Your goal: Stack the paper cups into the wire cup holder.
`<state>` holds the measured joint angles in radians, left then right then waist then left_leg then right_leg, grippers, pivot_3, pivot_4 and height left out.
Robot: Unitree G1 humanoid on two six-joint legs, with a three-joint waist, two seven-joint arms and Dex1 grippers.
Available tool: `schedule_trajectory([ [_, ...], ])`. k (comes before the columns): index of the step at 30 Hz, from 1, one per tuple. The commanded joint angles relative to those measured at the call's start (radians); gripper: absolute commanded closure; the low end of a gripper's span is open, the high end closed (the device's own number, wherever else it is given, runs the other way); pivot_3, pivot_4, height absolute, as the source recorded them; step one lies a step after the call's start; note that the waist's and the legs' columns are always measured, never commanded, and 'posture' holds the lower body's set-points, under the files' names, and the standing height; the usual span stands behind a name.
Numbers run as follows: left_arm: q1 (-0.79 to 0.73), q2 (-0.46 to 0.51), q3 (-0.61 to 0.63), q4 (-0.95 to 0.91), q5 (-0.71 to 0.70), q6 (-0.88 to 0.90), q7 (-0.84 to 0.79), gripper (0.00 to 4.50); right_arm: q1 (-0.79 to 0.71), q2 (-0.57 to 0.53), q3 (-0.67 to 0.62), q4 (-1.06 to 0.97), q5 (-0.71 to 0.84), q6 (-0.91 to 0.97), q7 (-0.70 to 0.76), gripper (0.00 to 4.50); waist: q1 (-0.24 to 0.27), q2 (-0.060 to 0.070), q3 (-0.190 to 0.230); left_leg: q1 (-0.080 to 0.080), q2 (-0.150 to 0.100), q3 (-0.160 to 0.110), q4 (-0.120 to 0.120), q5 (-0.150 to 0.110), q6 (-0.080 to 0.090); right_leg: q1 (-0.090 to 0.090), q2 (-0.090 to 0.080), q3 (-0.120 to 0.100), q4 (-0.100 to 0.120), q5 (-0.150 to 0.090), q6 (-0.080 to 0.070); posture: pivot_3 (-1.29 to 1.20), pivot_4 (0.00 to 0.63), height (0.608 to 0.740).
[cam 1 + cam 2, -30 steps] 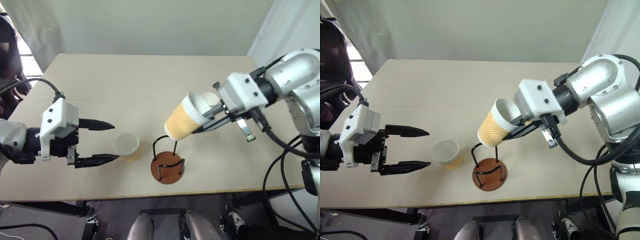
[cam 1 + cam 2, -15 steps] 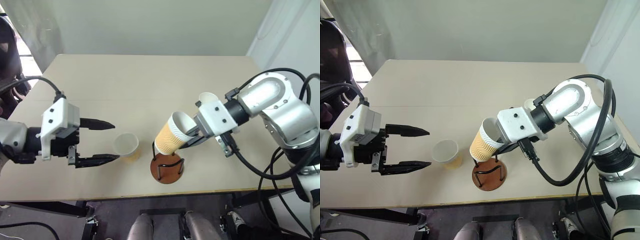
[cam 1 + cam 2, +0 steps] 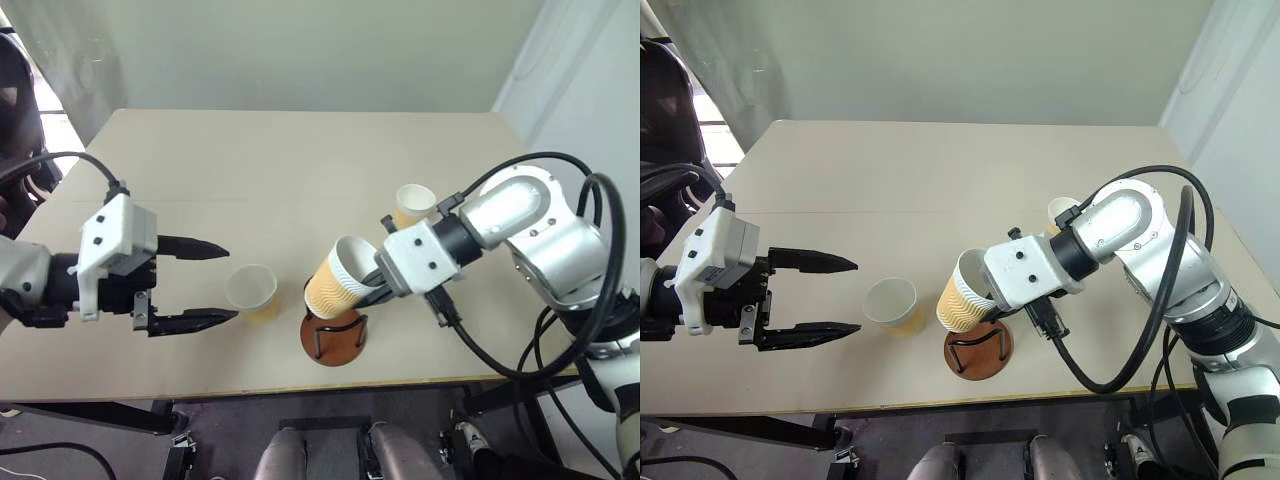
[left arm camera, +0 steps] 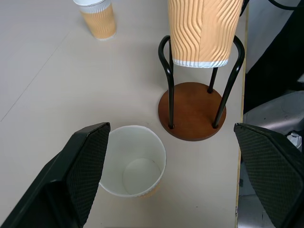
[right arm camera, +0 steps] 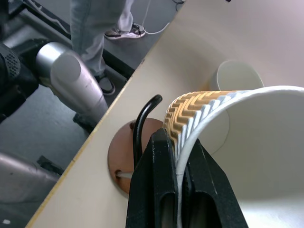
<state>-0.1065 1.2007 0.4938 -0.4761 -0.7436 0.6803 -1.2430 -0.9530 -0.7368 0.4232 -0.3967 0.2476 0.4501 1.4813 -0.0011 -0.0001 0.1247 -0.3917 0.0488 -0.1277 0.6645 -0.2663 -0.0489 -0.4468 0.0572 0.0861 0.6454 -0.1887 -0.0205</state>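
A tan ribbed paper cup (image 3: 333,282) hangs tilted with my right gripper (image 3: 372,279) shut on its white rim (image 5: 223,118). Its bottom sits between the tops of the black wire loops (image 4: 166,71) of the wire cup holder (image 3: 333,341), above the reddish-brown base (image 4: 192,114). A second paper cup (image 3: 252,291) stands upright just left of the holder, mouth up. My left gripper (image 3: 232,283) is open beside it, one finger (image 4: 85,166) on either side of the cup's near edge, not touching. A third paper cup (image 3: 414,204) stands behind my right arm.
The holder stands close to the table's front edge (image 3: 330,385). Black cables (image 3: 560,330) loop around my right arm. A person's legs (image 5: 102,19) show on the floor beyond the table in the right wrist view.
My right gripper has come down and to the left with the cup, bringing its bottom from above the holder to between the wire loops. The left gripper has stayed still and open.
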Motion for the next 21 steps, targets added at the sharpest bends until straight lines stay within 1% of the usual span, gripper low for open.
schedule_trajectory([
  [1, -0.001, 0.016, 0.042, -0.027, -0.007, 0.003, 0.0, 0.0, -0.001, -0.001, 0.004, 0.001, -0.022, -0.028, -0.006, 4.47, 0.0, 0.0, 0.0, 0.0, 0.0, 0.0, 0.0, 0.0, 0.0, 0.0, 0.0, 0.0, 0.0, 0.0, 0.0, 0.0, 0.15, 0.74],
  [15, 0.001, 0.011, 0.042, -0.033, -0.011, 0.006, 0.01, 0.0, 0.022, -0.015, 0.019, 0.01, -0.055, -0.054, 0.007, 4.47, 0.0, 0.0, 0.0, 0.0, 0.0, 0.0, 0.0, 0.0, 0.0, 0.0, 0.0, 0.0, 0.0, 0.0, 0.0, 0.0, 0.15, 0.74],
  [18, 0.004, 0.011, 0.043, -0.034, -0.012, 0.006, 0.01, 0.0, 0.028, -0.021, 0.022, 0.004, -0.06, -0.052, 0.009, 3.91, 0.0, 0.0, 0.0, 0.0, 0.0, 0.0, 0.0, 0.0, 0.0, 0.0, 0.0, 0.0, 0.0, 0.0, 0.0, 0.0, 0.15, 0.74],
  [21, 0.004, 0.011, 0.043, -0.034, -0.012, 0.005, 0.009, 0.0, 0.03, -0.022, 0.022, 0.002, -0.062, -0.05, 0.009, 2.88, 0.0, 0.0, 0.0, 0.0, 0.0, 0.0, 0.0, 0.0, 0.0, 0.0, 0.0, 0.0, 0.0, 0.0, 0.0, 0.0, 0.15, 0.74],
])
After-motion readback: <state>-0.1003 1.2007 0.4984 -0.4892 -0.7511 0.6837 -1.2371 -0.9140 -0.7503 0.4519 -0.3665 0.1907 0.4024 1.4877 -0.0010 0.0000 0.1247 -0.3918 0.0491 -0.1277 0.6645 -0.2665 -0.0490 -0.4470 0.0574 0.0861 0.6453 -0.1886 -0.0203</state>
